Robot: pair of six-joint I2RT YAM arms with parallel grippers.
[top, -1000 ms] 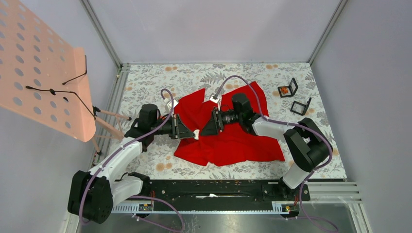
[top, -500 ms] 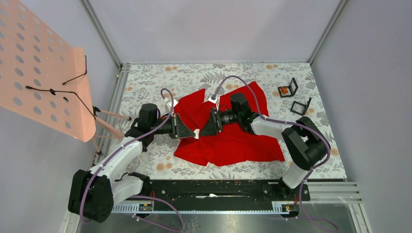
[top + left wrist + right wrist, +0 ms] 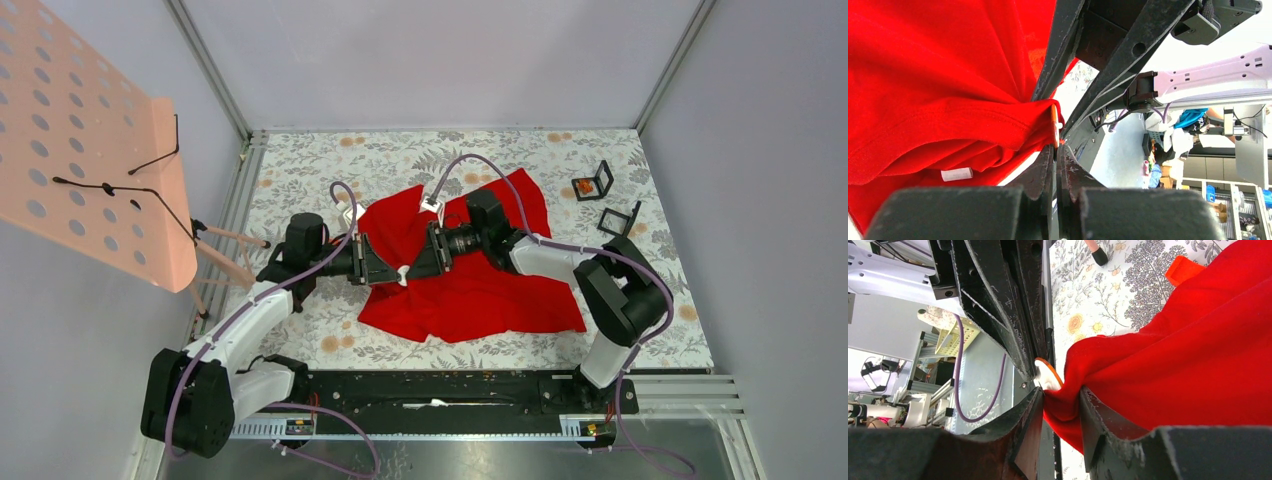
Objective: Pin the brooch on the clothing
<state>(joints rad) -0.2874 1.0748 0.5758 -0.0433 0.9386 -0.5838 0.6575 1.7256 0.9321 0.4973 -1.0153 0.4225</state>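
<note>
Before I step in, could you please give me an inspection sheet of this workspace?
Surface: floral table cover, no spills seen.
Job's things: red clothing rumpled mid-table; brooch, a white disc with an orange rim, at a lifted fold.
Clutter: two small black stands at the back right, one holding something orange.
Grippers: left gripper shut on the brooch; right gripper closing on a fold of the clothing.
Cables: purple cables loop over both arms.
Surroundings: grey enclosure walls; peach perforated board with wire hooks at the left.
</note>
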